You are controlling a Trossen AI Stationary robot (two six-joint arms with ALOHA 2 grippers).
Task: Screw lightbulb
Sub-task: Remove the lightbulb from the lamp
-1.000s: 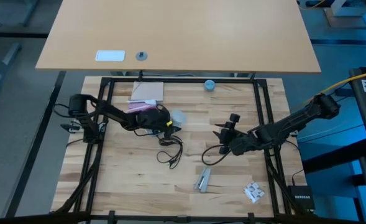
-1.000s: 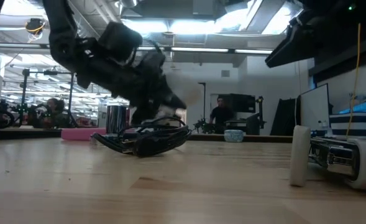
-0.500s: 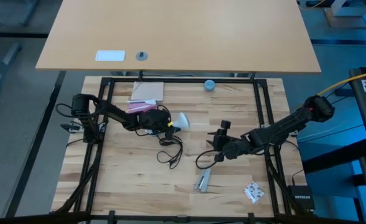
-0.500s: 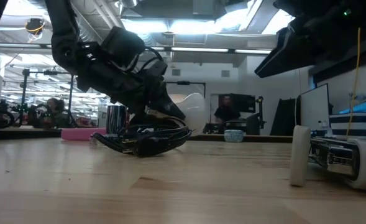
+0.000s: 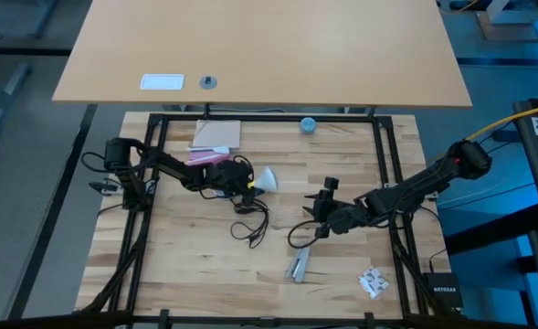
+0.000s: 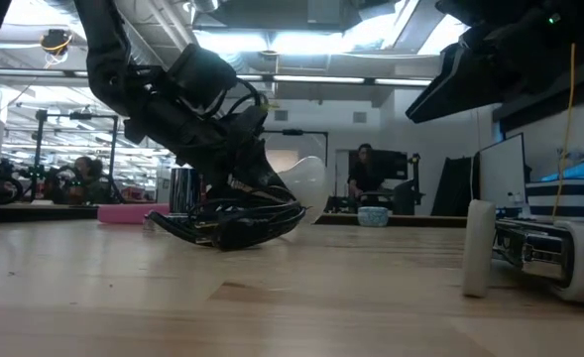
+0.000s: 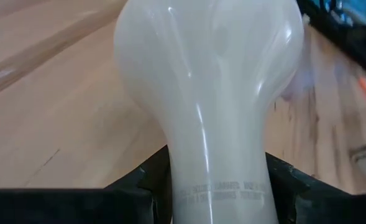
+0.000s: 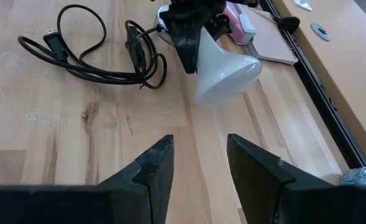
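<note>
The left pincer [image 5: 250, 185] grips the lightbulb [image 5: 267, 177] by its neck near the bench [image 5: 186, 265] centre, globe pointing toward the right arm. The right pincer [image 5: 322, 198], jaws parted and empty, waits well apart, higher than the bulb and off to the side of its long axis.

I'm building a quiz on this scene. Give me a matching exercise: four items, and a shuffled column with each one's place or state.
Items:
1. lightbulb
2. right gripper
3. black power cord
4. small blue object

Places or states:
A. lying loose in loops on the wood
B. at the table's far edge
C. clamped at its neck by the left gripper
D. open, holding nothing

Pairs: 1-C, 2-D, 3-A, 4-B
</note>
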